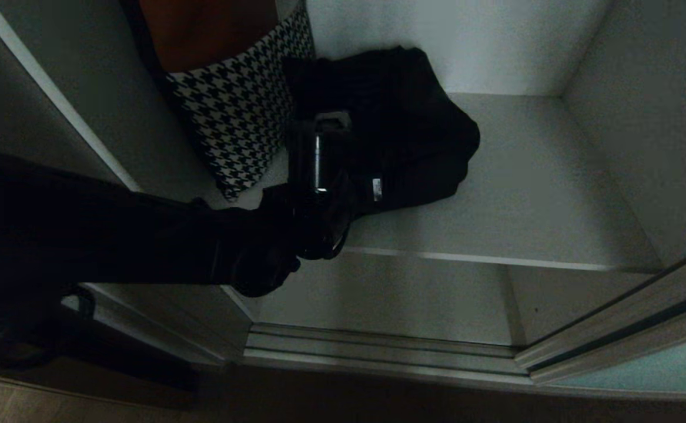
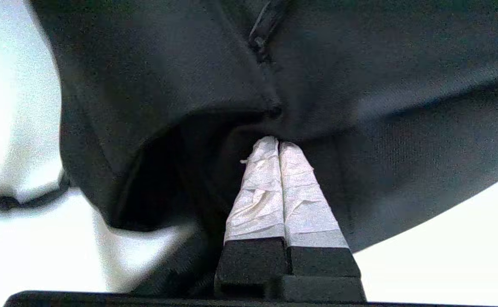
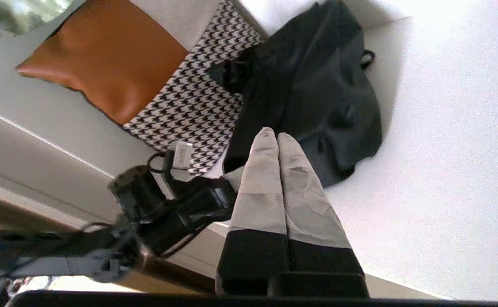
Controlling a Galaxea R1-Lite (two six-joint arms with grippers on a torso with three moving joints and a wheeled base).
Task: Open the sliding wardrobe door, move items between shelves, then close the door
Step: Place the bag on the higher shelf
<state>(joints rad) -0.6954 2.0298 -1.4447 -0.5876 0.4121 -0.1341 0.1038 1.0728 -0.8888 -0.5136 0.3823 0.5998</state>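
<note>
Left gripper (image 2: 278, 143) reaching into the wardrobe, fingers (image 2: 257, 192) pressed flat together with nothing pinched between them, tips touching the near fold of the black fabric bundle (image 1: 401, 117). Bundle slumped on the white shelf (image 1: 542, 194) just beyond those fingers, a thin strap (image 2: 14, 200) trailing off to one side. Houndstooth-and-tan cushion (image 1: 237, 117) leaning against the side wall, touching the bundle. Right gripper (image 3: 278, 135) held back short of the shelf, fingers (image 3: 300, 187) likewise closed and empty, pointed toward the bundle. Sliding wardrobe door (image 1: 642, 367) drawn aside at the right.
</note>
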